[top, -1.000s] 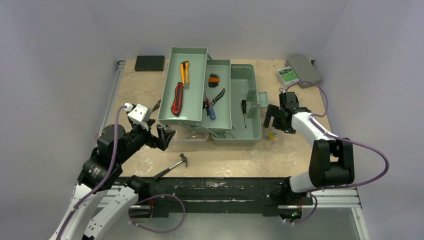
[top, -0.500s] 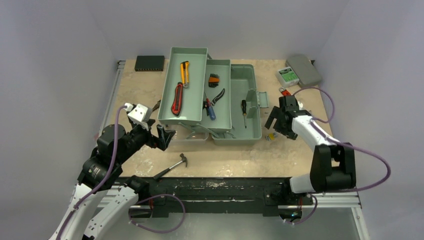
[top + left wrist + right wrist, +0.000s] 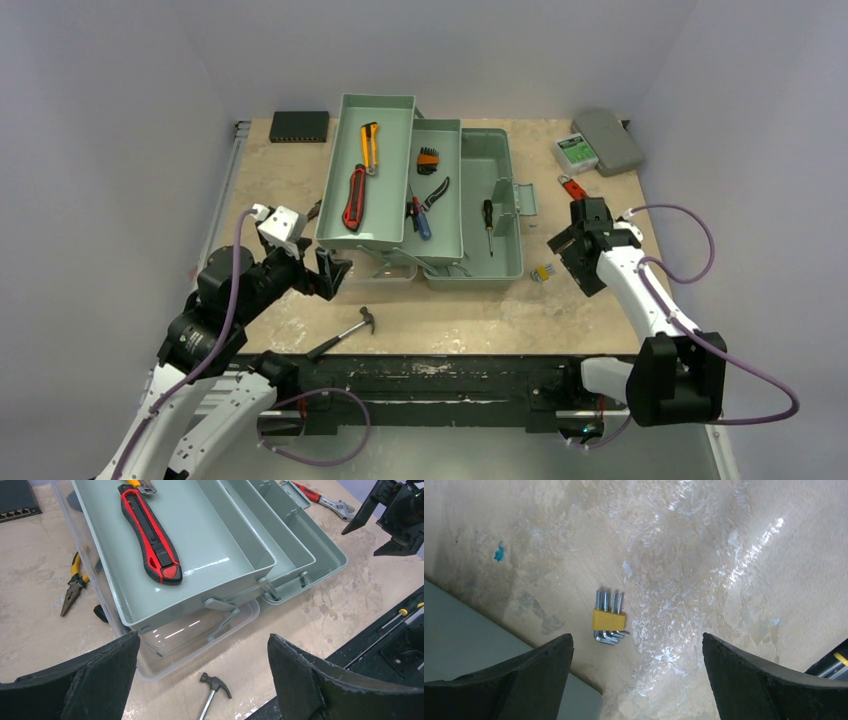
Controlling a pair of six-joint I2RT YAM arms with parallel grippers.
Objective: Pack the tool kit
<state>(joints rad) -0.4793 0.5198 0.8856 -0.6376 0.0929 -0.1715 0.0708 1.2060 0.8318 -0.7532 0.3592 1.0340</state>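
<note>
Right pincer [image 3: 636,647] is spread wide and empty over the yellow hex key set [image 3: 609,623], next to the open toolbox [image 3: 503,152] mid-worktop [image 3: 450,312]; red knife [image 3: 150,530] and screwdriver [image 3: 488,222] are in, but hammer [image 3: 345,330], pliers [image 3: 74,582] and wrench [image 3: 572,186] aren't packed yet, so maybe halfway.

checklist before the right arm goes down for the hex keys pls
1. Right gripper open and empty: ok.
2. Hex keys between its fingers: ok, though nearer the toolbox-side one.
3. Hex keys clear of the toolbox wall: ok, lying apart on the table.
4. Left gripper out of the way: ok, open at the toolbox's other end.
5. Height above the keys: ok, still well above them, but cannot tell the exact distance.
6. Room in the toolbox: ok, bare floor beside the screwdriver.
</note>
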